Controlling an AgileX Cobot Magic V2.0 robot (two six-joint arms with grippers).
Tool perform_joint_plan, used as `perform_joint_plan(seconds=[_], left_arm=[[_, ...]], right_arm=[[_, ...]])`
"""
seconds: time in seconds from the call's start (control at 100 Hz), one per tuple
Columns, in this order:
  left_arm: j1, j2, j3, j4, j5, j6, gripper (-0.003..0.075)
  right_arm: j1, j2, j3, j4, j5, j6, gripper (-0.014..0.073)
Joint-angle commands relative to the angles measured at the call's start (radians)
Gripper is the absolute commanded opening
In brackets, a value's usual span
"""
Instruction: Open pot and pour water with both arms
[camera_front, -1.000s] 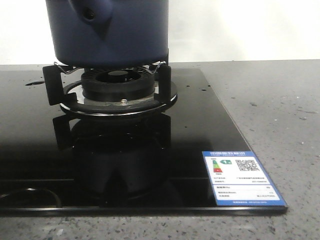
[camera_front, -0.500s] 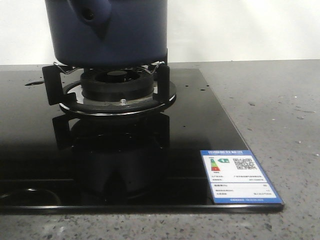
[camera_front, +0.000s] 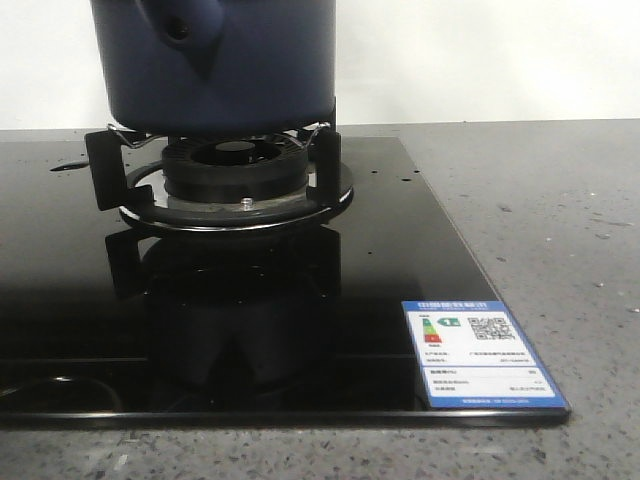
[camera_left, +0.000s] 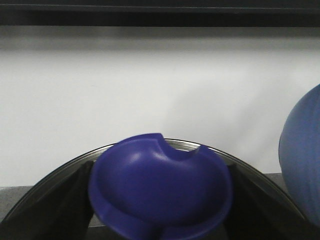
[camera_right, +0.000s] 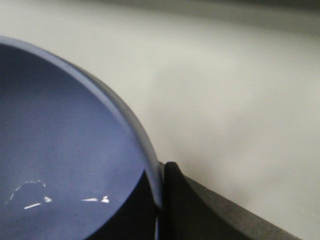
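Sitting upright, pot (camera_front: 235, 75) handle frontward

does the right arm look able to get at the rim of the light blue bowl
Likely yes: the periwinkle-blue bowl's rim sits right against the right pincer's dark finger, nothing visible between.

A kitchen: a black glass gas hob (camera_front: 400, 250) set in a speckled grey countertop (camera_front: 540, 210).

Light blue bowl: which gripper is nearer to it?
Right. The right gripper grips the rim of the bowl; the left gripper holds a dark blue knob, the bowl apart from it.
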Motion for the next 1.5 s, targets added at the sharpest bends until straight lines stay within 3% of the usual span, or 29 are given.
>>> perform_joint_plan(seconds=[0.0,0.42,0.58,0.94,1.489], left_arm=[[0.003,-0.029,-0.035,-0.005,-0.104,-0.008,0.0368],[0.003,-0.029,-0.035,-0.005,-0.104,-0.008,0.0368],[0.003,-0.029,-0.035,-0.005,-0.106,-0.008,0.0368],[0.003,-0.029,-0.035,-0.005,-0.110,-0.008,0.0368],[0.003,-0.029,-0.035,-0.005,-0.111,-0.008,0.0368]], right_arm=[[0.009,-0.082,0.035,0.004,-0.235,-0.012,-0.0042],[0.028,-0.132,0.262,-0.028,-0.614,-0.012,-0.0043],[0.031,-0.143,0.348,-0.128,-0.781,0.054,-0.0043],[0.036,-0.143,0.374,-0.198,-1.007,0.067,-0.0043],[0.036,-0.143,0.372,-0.245,-1.122,0.067,-0.0043]])
